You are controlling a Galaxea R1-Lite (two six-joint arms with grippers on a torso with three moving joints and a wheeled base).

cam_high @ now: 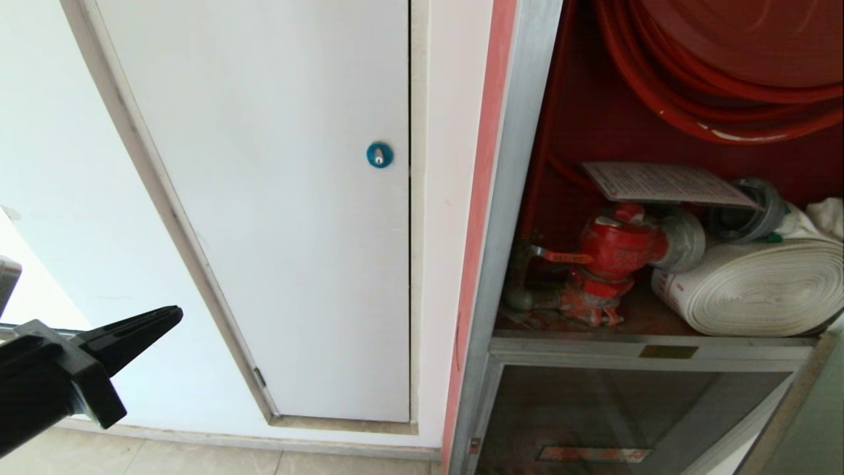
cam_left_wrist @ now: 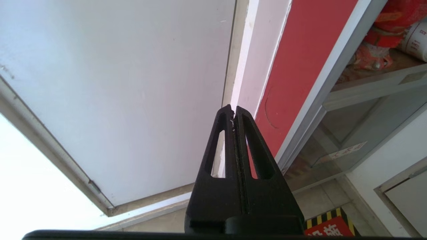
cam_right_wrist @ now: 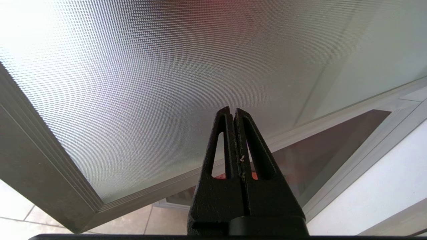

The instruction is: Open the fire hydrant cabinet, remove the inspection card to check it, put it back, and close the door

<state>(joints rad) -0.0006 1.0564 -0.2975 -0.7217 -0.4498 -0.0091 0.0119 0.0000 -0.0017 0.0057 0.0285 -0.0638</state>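
One hand near: left hand (cam_high: 173, 315), clenched, empty.
Card: inspection card (cam_high: 666, 183) at its two o'clock, long axis crosswise.
Right hand (cam_right_wrist: 233, 111): clenched.

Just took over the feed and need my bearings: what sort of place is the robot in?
Probably a corridor or utility area of a building. An open fire hydrant cabinet set in the wall holds a red hose reel, red valve and white rolled hose; beside it, a white panel above tiled floor.

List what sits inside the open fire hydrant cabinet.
Inside the fire hydrant cabinet: red hose reel above, red valve, white rolled hose, and the inspection card lying atop the valve. The card hides what lies directly beneath it.
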